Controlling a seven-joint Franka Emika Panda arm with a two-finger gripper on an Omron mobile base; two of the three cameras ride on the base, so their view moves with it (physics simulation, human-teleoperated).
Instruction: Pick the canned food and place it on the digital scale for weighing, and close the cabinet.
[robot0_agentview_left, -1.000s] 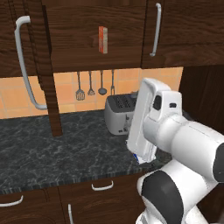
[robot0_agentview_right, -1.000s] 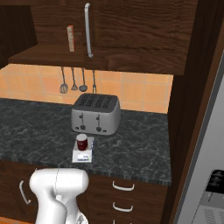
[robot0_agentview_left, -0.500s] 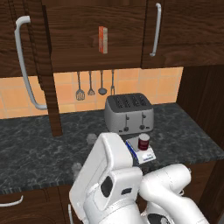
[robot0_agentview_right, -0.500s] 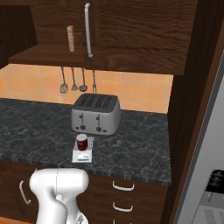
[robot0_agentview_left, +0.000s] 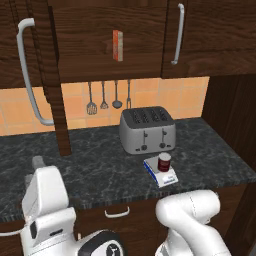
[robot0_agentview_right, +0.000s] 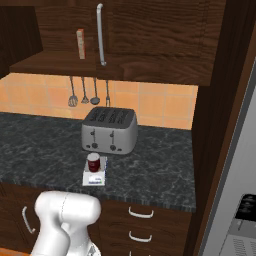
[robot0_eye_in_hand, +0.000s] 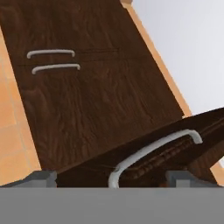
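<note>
The canned food (robot0_agentview_left: 164, 162), a small dark red can with a pale top, stands upright on the digital scale (robot0_agentview_left: 161, 176) in front of the toaster; the can (robot0_agentview_right: 93, 162) and scale (robot0_agentview_right: 94, 178) also show in the right base view. The dark brown cabinet (robot0_agentview_left: 100, 60) has its left door swung open, with the long silver handle (robot0_agentview_left: 29, 70) facing me. My gripper (robot0_agentview_left: 38, 163) is low at the left, far from the can, pointing up below that door. In the hand view my gripper (robot0_eye_in_hand: 113, 179) is open and empty, with the door's curved handle (robot0_eye_in_hand: 153, 150) just ahead.
A silver four-slot toaster (robot0_agentview_left: 147, 130) stands behind the scale. An orange-red box (robot0_agentview_left: 117, 45) sits on the cabinet shelf. Utensils (robot0_agentview_left: 104, 97) hang on the tiled wall. Drawers with short handles (robot0_agentview_right: 140, 214) run under the dark stone counter (robot0_agentview_left: 100, 170).
My arm has swung from the right side of the left base view down and across to the lower left, uncovering the can on the scale. The can and scale have not moved.
</note>
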